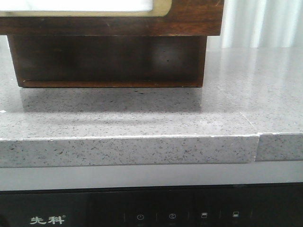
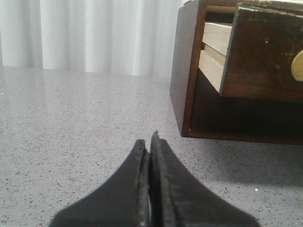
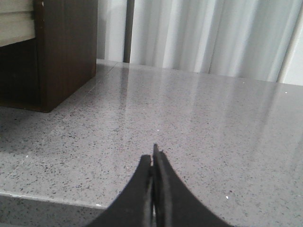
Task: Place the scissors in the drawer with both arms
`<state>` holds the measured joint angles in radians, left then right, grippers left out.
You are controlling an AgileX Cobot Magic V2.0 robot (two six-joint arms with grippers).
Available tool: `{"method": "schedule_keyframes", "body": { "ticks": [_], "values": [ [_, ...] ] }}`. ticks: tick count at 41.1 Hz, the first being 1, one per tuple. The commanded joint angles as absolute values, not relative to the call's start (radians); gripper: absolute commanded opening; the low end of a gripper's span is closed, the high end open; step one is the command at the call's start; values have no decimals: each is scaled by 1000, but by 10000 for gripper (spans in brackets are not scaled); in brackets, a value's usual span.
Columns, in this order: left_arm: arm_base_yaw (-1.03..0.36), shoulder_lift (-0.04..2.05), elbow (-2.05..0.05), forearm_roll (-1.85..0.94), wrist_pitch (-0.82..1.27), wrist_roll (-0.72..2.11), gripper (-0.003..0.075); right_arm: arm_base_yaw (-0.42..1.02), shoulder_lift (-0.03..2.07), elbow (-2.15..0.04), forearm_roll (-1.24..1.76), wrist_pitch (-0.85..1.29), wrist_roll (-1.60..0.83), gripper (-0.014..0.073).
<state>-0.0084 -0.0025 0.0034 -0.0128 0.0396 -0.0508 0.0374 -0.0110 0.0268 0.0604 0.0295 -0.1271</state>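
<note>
The drawer (image 1: 189,16) is a dark brown wooden front with a gold-rimmed pale panel, at the top of the front view, pulled out over the cabinet's open lower bay. It also shows in the left wrist view (image 2: 265,52), partly open with pale wooden sides. My left gripper (image 2: 148,142) is shut and empty, low over the grey counter, short of the cabinet's left corner. My right gripper (image 3: 152,158) is shut and empty, over the counter near its front edge, right of the cabinet (image 3: 66,52). The scissors are out of view. Neither arm shows in the front view.
The speckled grey counter (image 1: 142,118) has a front edge and a seam (image 1: 258,146) at the right. A black appliance panel (image 1: 142,213) runs below it. White curtains (image 3: 199,33) hang behind.
</note>
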Motion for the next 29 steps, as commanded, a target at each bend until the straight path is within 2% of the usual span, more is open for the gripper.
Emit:
{"method": "schedule_keyframes", "body": {
  "ticks": [1,29],
  "values": [
    [-12,-21,29,-19,-48,-59,-20,53,-28,27,54,-46,-129,-67],
    [-12,-21,29,-19,-48,-59,-20,39,-27,27,67,-62,-125,-67]
  ]
}}
